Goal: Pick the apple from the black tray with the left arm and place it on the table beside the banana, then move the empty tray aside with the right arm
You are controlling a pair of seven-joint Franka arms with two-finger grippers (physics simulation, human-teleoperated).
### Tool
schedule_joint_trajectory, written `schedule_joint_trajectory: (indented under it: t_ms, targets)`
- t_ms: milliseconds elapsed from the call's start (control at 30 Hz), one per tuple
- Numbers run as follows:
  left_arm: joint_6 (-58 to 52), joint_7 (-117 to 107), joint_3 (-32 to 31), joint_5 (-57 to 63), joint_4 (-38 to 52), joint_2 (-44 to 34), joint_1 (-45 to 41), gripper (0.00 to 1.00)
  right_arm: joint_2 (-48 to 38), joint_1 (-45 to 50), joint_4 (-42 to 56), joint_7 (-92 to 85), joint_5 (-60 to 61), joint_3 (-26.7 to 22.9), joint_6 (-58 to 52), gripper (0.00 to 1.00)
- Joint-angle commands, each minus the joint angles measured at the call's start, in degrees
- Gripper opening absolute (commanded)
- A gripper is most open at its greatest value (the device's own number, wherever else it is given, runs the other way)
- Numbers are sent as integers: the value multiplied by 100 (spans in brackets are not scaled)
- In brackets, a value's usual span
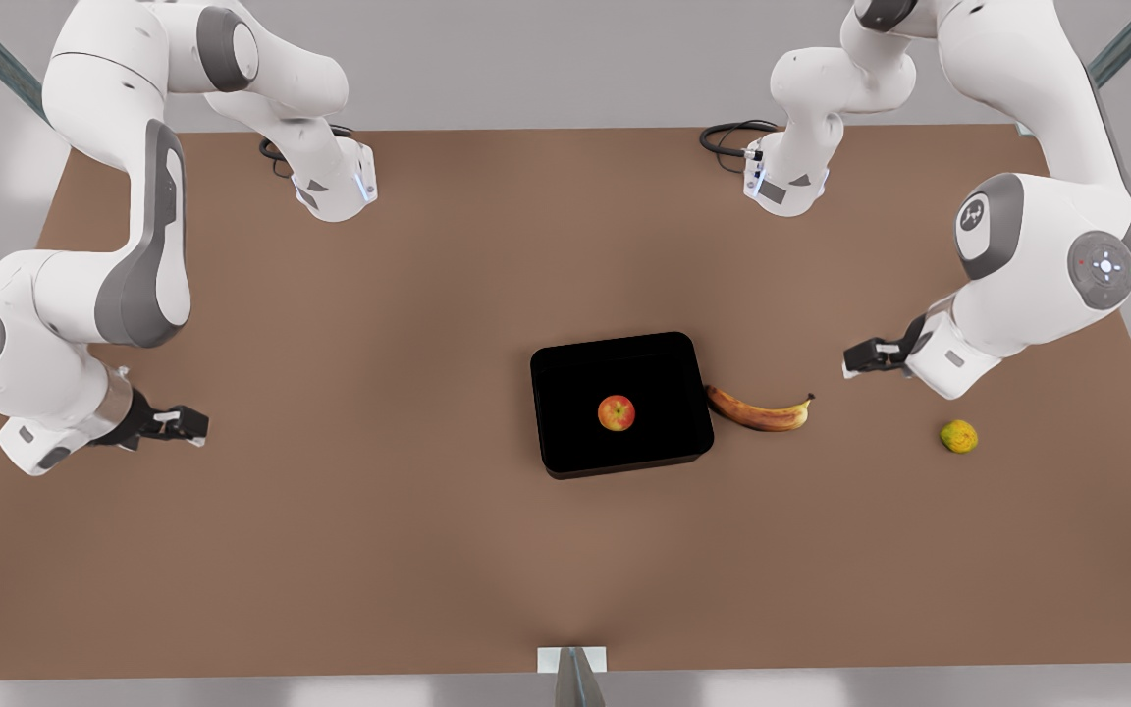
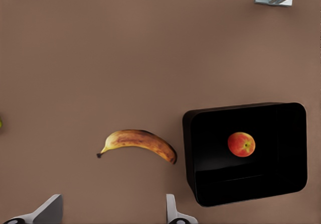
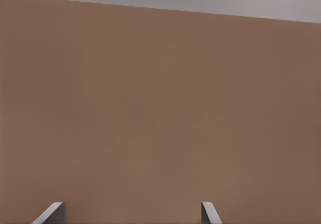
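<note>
Two wide-open hands, left hand (image 1: 850, 362) and right hand (image 1: 200, 425), hover over the brown table (image 1: 379, 511) before grey walls.

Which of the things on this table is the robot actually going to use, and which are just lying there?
In use: apple, black tray holding it, banana beside the tray, table, left gripper and right gripper, both open and empty.

Lying about: small yellow-green fruit, cables at the arm bases.

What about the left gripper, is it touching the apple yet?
Apart. Front view: the left gripper hangs open beyond the banana; the apple sits alone in the black tray. The right gripper waits at the front view's left.
</note>
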Motion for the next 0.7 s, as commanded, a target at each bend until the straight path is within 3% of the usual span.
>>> schedule_joint_trajectory:
  t_ms: [0, 67, 133, 200, 267, 333, 467, 667]
  targets:
    - [257, -209, -9, -26, -21, -5, -42, 100, -7, 0, 3, -265, 3, -3, 199, 100]
    - [257, -218, -35, 44, -21, -5, -227, 100, -7, 0, 3, -265, 3, -3, 199, 100]
    - [292, -1218, -176, 61, -30, 162, -1289, 100, 37, 9, -6, -265, -15, 6, 199, 100]
    - [634, -2430, -185, 88, 6, 583, -2291, 100, 265, 70, 3, -256, -6, 14, 216, 100]
    - [687, -3820, -185, 413, 638, 1401, -2987, 100, 327, 141, 21, -239, -6, 14, 225, 100]
    - [1091, -4243, -185, 439, 788, 1867, -3084, 100, 318, 141, 21, -239, -6, 14, 296, 100]
    - [2682, -4366, -159, 650, -443, 1973, -3048, 100, 318, 150, 21, -239, -6, 14, 296, 100]
    - [3245, -4894, -159, 703, -329, 2289, -3163, 100, 309, 150, 21, -239, 3, 14, 296, 100]
